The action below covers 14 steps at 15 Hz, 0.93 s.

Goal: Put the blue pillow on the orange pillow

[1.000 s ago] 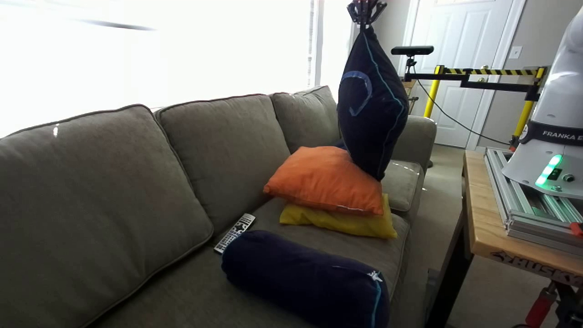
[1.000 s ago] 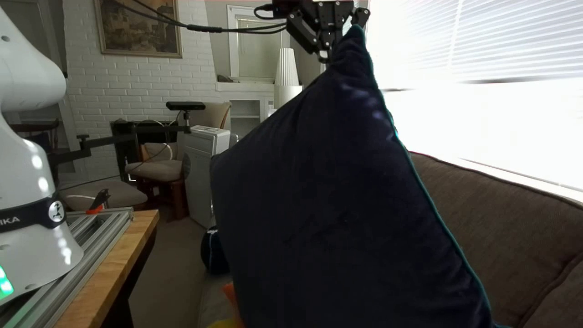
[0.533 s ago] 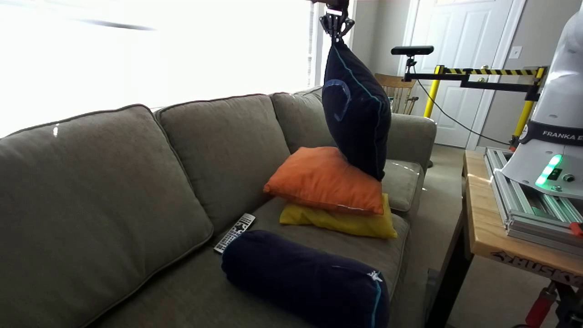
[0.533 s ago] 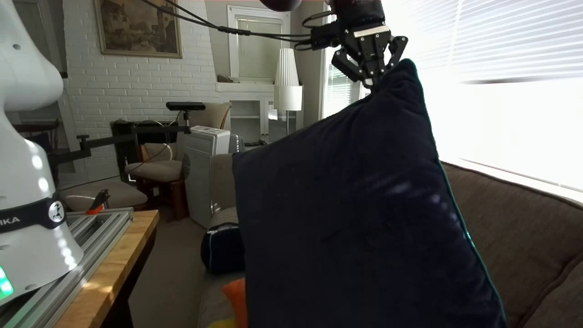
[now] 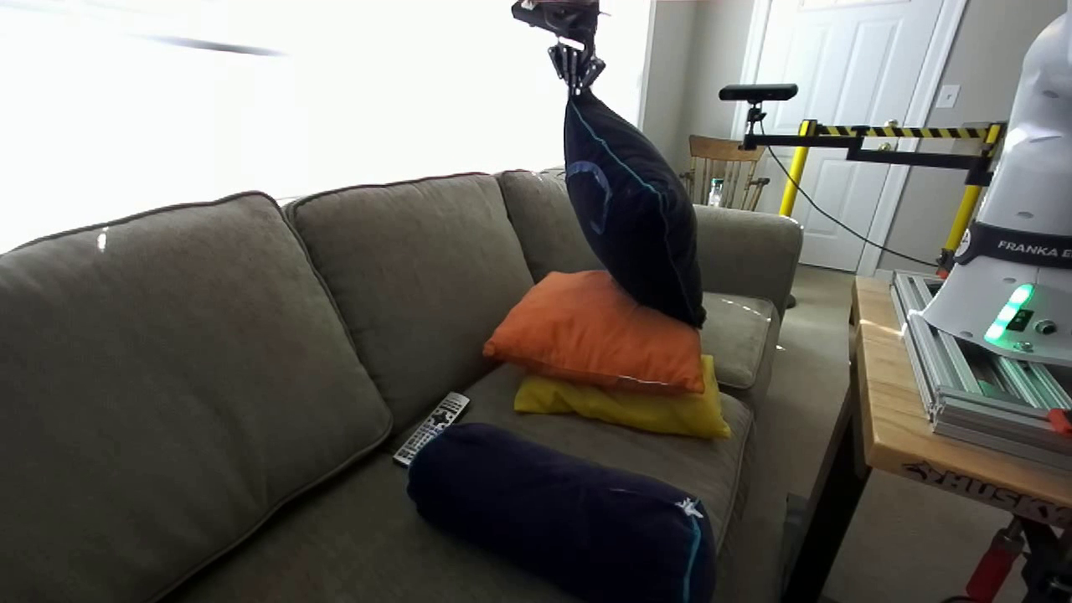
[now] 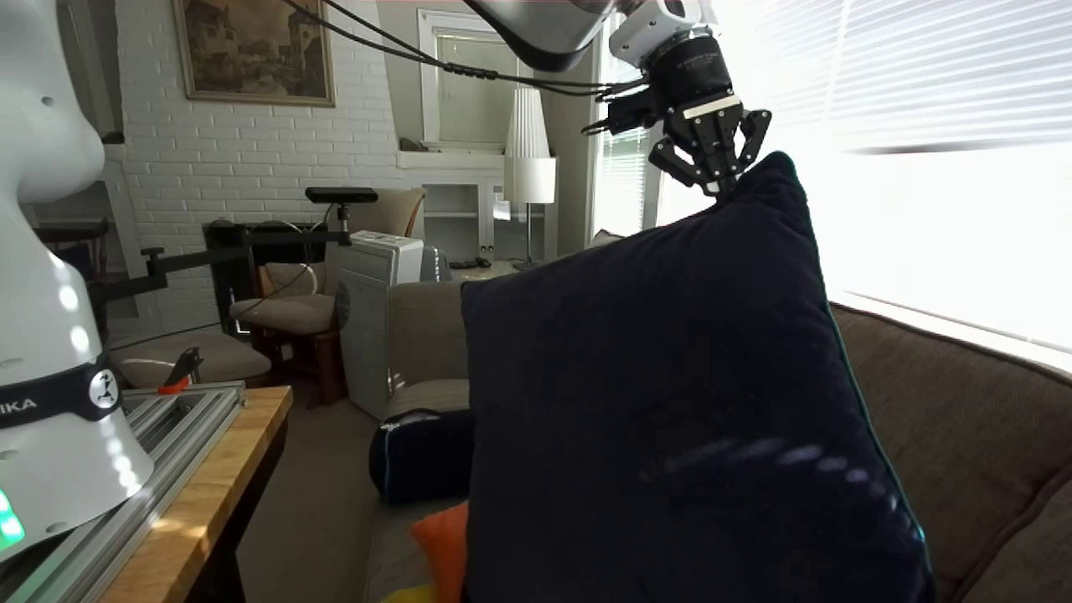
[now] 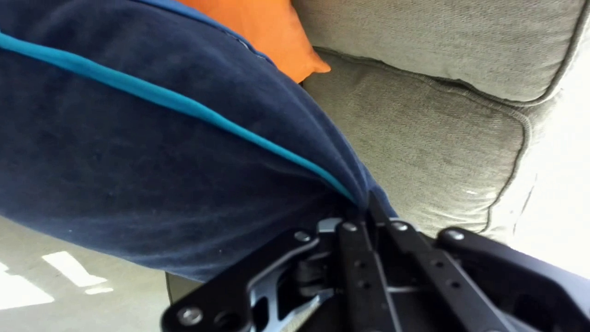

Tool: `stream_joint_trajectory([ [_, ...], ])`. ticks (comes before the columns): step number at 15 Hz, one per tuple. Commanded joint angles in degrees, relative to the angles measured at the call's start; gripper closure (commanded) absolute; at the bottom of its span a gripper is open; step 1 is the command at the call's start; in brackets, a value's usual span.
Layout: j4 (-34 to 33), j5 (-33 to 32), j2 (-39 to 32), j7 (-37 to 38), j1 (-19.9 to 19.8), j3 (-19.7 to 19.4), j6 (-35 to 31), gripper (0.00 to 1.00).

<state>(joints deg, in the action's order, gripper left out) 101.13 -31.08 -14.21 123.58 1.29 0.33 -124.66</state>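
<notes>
Large square dark navy teal-piped fabric pillow (image 5: pixel 632 222) hangs tilted from one corner; in an exterior view its lower end overlaps the far side of the plump bright orange square fabric pillow (image 5: pixel 586 335). Probably touching there, but that angle makes it hard to tell. Black jointed claw (image 5: pixel 574 88) clamped on the navy pillow's top corner, cloth bunched at the tips in the wrist view. Orange pillow sits on a flatter mustard-yellow fabric pillow (image 5: pixel 624 408). Nearer that camera, long cylindrical dark navy fabric bolster (image 5: pixel 553 511) lies on the grey-brown upholstered sofa (image 5: pixel 402 251), just beside a slim silver-grey remote (image 5: pixel 432 429). White robot arm (image 5: pixel 1038 159) mounted on a wood-topped counter (image 5: pixel 896 402).
</notes>
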Motion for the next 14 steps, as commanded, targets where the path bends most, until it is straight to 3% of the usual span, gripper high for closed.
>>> stream_joint_trajectory([
  [1,-8.99,-2.88,-6.44,4.66,3.91,-2.73,-0.08,0.98],
  [8,-24.16,-1.09,-17.25,4.88,7.35,-6.25,2.61,0.98],
  [13,-35.65,-0.93,-25.86,4.46,6.47,-5.92,7.50,0.98],
  [14,-37.03,0.29,-27.27,4.04,7.72,-7.72,7.89,0.98],
])
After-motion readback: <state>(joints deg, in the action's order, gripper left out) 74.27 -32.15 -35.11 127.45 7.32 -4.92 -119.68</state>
